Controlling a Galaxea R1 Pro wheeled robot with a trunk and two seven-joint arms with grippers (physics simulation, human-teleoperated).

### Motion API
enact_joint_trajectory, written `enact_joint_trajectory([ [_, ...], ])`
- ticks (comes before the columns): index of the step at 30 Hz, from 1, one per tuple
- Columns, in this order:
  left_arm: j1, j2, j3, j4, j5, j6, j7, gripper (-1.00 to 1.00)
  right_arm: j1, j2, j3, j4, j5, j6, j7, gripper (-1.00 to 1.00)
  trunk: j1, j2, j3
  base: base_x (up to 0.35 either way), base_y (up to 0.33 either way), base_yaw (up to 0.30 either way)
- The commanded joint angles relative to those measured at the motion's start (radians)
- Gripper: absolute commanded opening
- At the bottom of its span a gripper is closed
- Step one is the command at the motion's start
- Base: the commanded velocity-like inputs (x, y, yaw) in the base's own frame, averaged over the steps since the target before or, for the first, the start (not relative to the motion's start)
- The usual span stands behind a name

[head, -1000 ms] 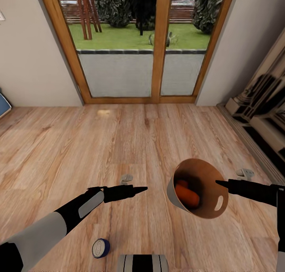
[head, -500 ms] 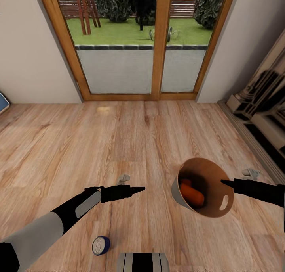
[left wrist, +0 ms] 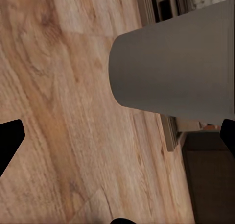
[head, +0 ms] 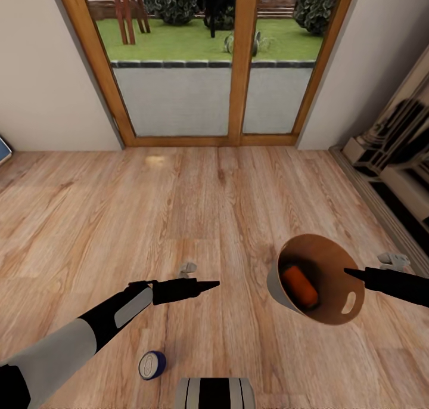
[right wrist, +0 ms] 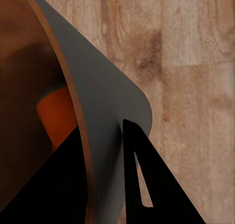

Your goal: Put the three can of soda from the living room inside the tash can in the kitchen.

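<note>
The coppery trash can (head: 326, 259) hangs tilted above the wood floor, its grey outside (left wrist: 176, 67) facing my left arm. My right gripper (head: 349, 272) is shut on its rim, one finger inside and one outside the wall (right wrist: 103, 111). One orange soda can (head: 300, 285) lies inside the bin, and it shows as an orange patch (right wrist: 56, 116) in the right wrist view. The blue soda can (head: 152, 365) lies on the floor near my base. My left gripper (head: 208, 285) is open and empty, left of the bin and above the floor (left wrist: 117, 140).
Wood-framed glass doors (head: 238, 69) stand ahead, with a garden behind them. A carved fireplace surround lines the right wall. My base (head: 214, 394) shows at the bottom edge. Small pale objects (head: 188, 269) (head: 393, 259) lie on the floor.
The right gripper has carried the trash can right. Of two orange shapes seen inside earlier, one shows now. The camera has tilted, so the doors sit higher.
</note>
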Motion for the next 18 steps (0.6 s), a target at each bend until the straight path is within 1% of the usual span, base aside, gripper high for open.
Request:
enact_joint_trajectory([
  [1,0.000,0.000,0.000,0.000,0.000,0.000,0.000,1.00,0.000,-0.001,0.000,0.000,-0.012,0.010,0.003,-1.00,0.000,0.000,-0.002,0.000,0.000,0.000],
  [8,0.000,0.000,0.000,0.000,0.000,0.000,0.000,1.00,-0.004,-0.005,0.003,0.001,-0.007,0.010,-0.007,-1.00,0.000,0.000,-0.013,0.000,0.000,0.000],
  [12,0.000,-0.001,0.000,0.000,0.000,0.000,0.000,1.00,-0.035,-0.019,0.004,0.004,-0.001,0.010,-0.010,-1.00,0.000,0.000,-0.020,0.000,0.000,0.000],
  [14,0.000,-0.002,0.000,0.000,0.000,0.000,0.001,1.00,-0.077,-0.021,0.009,0.011,0.000,0.010,-0.040,-1.00,0.000,0.000,-0.023,0.000,0.000,0.000],
  [16,0.000,-0.002,0.000,0.001,0.000,0.000,0.001,1.00,-0.103,-0.021,0.013,0.030,-0.001,0.010,-0.087,-1.00,0.000,0.000,-0.026,0.000,0.000,0.000],
  [17,0.000,-0.002,0.000,0.001,0.000,0.000,0.001,1.00,-0.113,-0.020,0.014,0.048,-0.002,0.010,-0.110,-1.00,0.000,0.000,-0.028,0.000,0.000,0.000],
  [18,0.000,-0.002,0.000,0.001,0.000,0.000,0.002,1.00,-0.132,-0.019,0.015,0.087,-0.003,0.010,-0.146,-1.00,0.000,0.000,-0.029,0.000,0.000,0.000],
])
